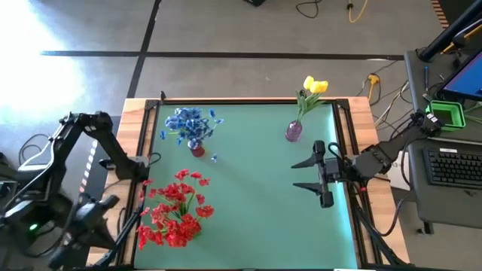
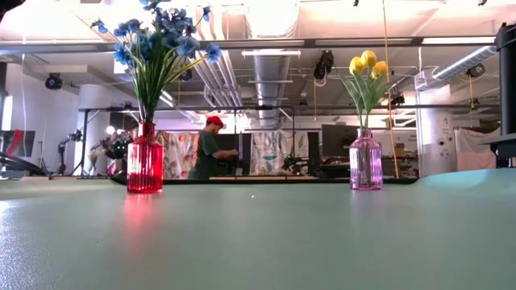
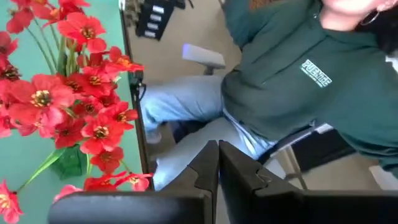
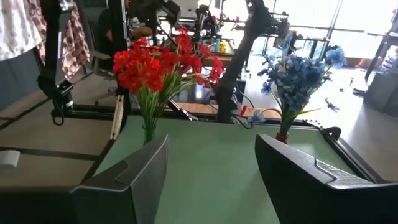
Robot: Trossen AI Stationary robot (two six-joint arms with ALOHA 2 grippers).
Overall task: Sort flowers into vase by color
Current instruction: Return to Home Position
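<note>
Red flowers stand in a green vase at the table's near left. Blue flowers stand in a red vase at the far left. Yellow buds stand in a pink vase at the far right. My right gripper hovers open at the table's right side and points left; its wrist view looks at the red flowers and blue flowers. My left gripper is shut and empty by the table's left edge, beside the red flowers.
A loose blue petal lies on the green mat near the red vase. The mat between the three vases is bare. A seated person is close beyond the table's near edge. Black rails frame the mat.
</note>
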